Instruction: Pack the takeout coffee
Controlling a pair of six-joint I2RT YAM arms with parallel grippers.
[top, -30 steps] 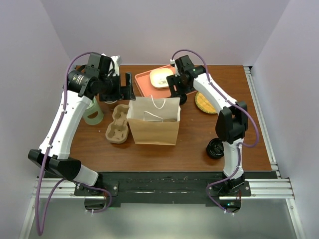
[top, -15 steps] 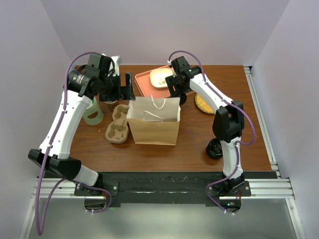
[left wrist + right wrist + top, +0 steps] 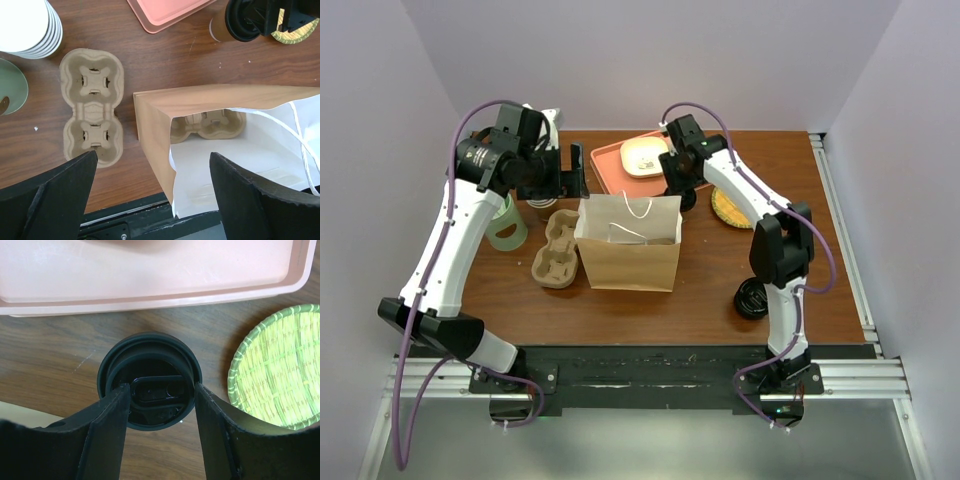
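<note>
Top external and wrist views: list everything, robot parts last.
takeout coffee: one, black lid, between tray and bag
paper bag: one, brown, table centre
cup carriers: two, tan, left of bag, inside bag
tray: one, pink, far edge
dish: one, cream, on tray
woven plate: one, yellow-green, right of coffee
cup stack: one, cream, far left
vessel: one, pale green, left side
round piece: one, black, near right
left end effector: one, black, open near bag
right end effector: one, black, straddling coffee lid
</note>
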